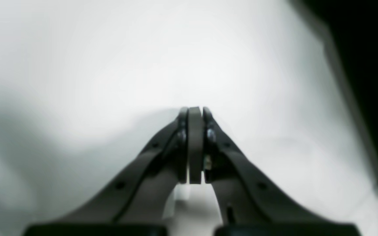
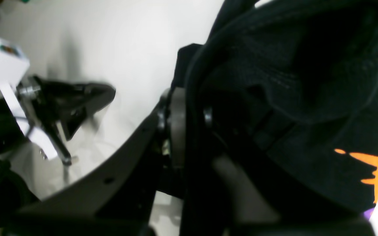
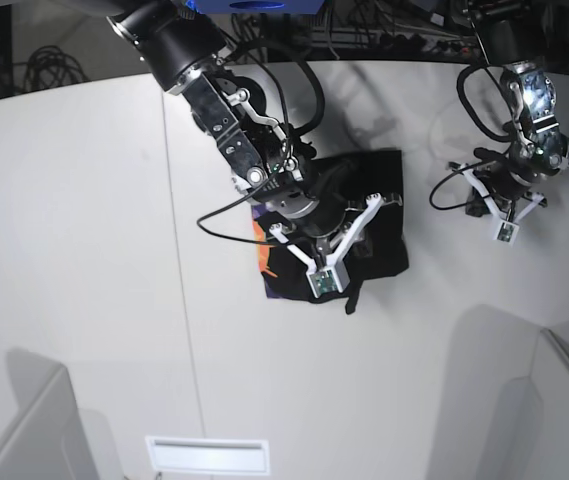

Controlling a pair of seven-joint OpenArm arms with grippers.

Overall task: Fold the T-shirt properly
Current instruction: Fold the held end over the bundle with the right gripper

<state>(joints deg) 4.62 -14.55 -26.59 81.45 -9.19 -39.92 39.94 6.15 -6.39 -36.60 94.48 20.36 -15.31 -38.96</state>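
A: In the left wrist view we see the left gripper (image 1: 195, 113) with its two jaws pressed together, nothing between them. Below it is only the bare white table (image 1: 110, 65); a dark band runs along the right edge of the frame, too blurred for us to name.

B: In the right wrist view we see the right gripper (image 2: 189, 111) clamped on a thick fold of the T-shirt (image 2: 290, 98). The black cloth passes between the jaws and bulges up and to the right of them, covering most of that half of the frame. At the far right edge we see orange rays of the print and a sliver of purple. Off to the left, over the white table, we see the other arm's gripper with its white camera mount.

A: In the base view we see the T-shirt (image 3: 384, 215) as a bunched, roughly square dark heap near the middle of the table (image 3: 84, 250), right of the seam line. We cannot tell which end is the collar, and no long axis stands out. A corner of orange and purple print peeks out at its left edge.

B: The right gripper (image 3: 349, 300) sits over the heap's lower front part, the arm reaching in from the top. The left gripper (image 3: 476, 200) is off to the right of the shirt, apart from it, over bare table.
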